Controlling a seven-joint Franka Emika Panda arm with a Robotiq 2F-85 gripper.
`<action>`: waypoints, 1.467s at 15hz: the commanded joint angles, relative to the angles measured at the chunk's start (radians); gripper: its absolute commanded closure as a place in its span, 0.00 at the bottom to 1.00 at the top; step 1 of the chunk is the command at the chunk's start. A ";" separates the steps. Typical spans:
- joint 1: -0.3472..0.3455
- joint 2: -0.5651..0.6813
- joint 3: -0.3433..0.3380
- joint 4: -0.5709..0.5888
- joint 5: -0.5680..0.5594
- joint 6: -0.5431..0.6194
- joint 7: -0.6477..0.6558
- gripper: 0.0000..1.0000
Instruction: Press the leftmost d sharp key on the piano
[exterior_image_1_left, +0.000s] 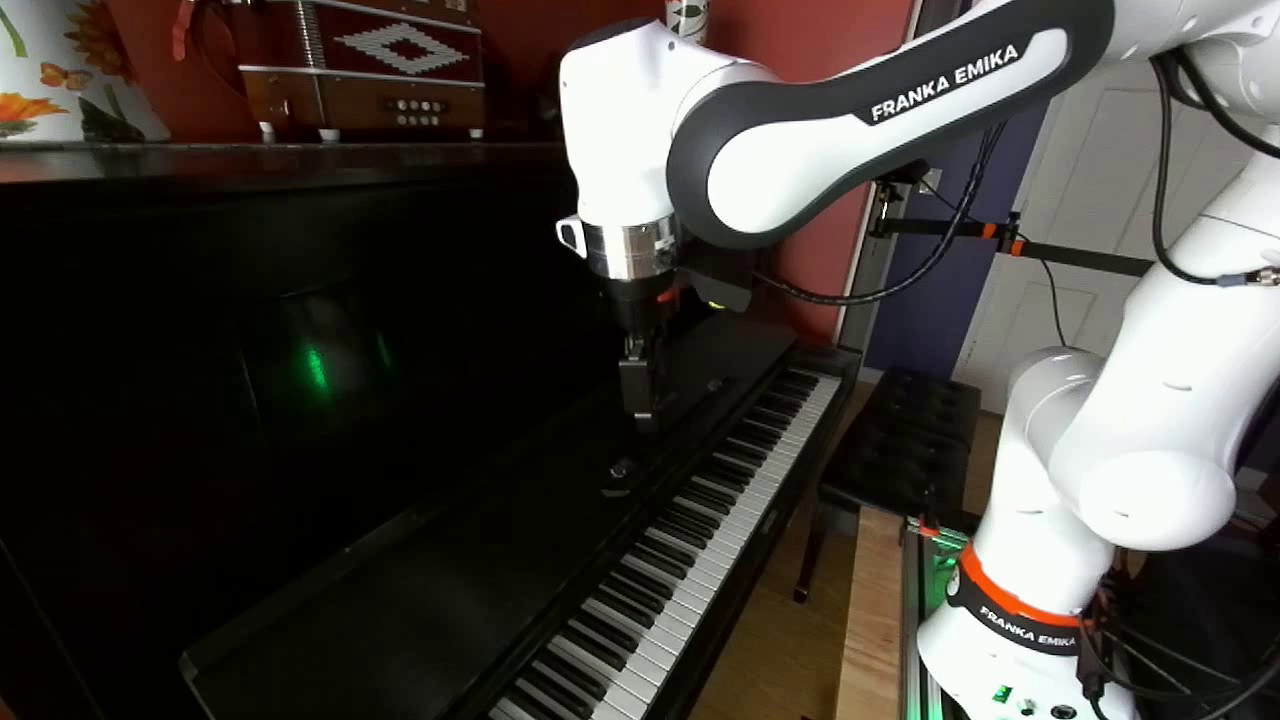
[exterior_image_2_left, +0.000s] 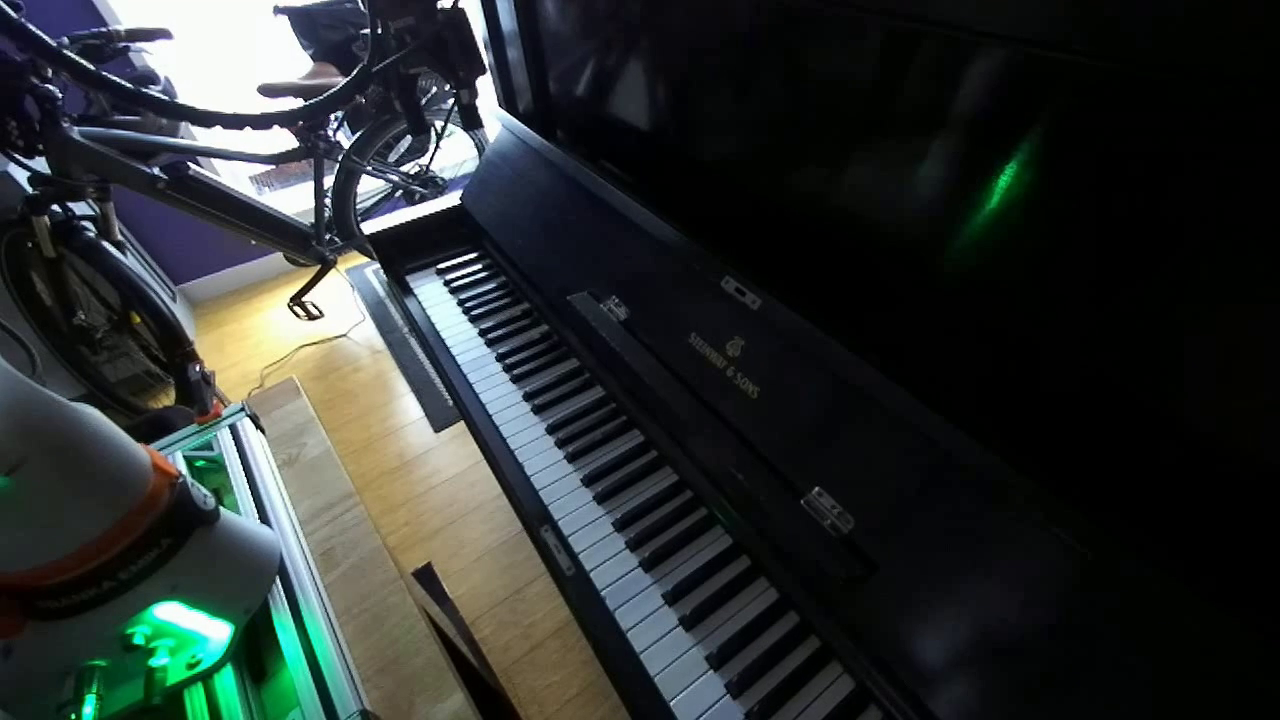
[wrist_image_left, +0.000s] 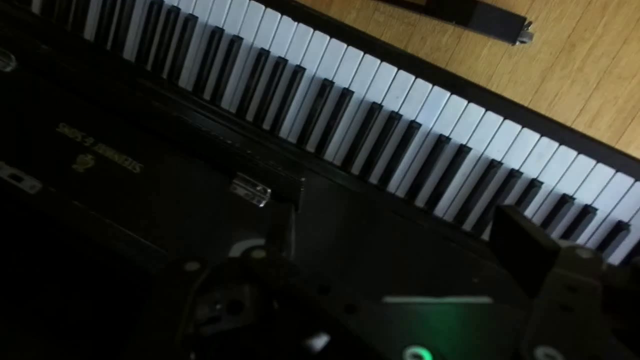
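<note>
1. The gripper (exterior_image_1_left: 645, 412) is being held in the air, seemingly over the lid (exterior_image_2_left: 800, 430) of the piano (exterior_image_1_left: 400, 440); no key is being touched.
2. In the wrist view the fingers (wrist_image_left: 525, 245) are being held wide apart, and nothing is being gripped.
3. The row of keys (wrist_image_left: 362, 112) is lying on the base (exterior_image_1_left: 1020, 640) side of the fingers, its long axis running from upper left to lower right in that view.
4. The lettering (wrist_image_left: 100, 147) is being shown upside down there, so the bass end is being judged to lie past the right edge; in an exterior view that bass end (exterior_image_2_left: 440, 280) is being shown.
5. The D sharp is being placed, by judgement, near it, probably third black one in; it is being shown too small to single out.
6. A move along the row to the bass, back toward the base, then down, is being called for; by fingers this wide, its neighbours may be struck.
</note>
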 joint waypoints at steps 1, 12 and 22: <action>0.084 0.054 0.030 0.001 0.055 0.007 -0.027 0.00; 0.164 0.137 0.078 0.006 0.040 -0.003 -0.063 0.00; 0.221 0.305 0.138 -0.003 0.125 0.224 0.061 0.00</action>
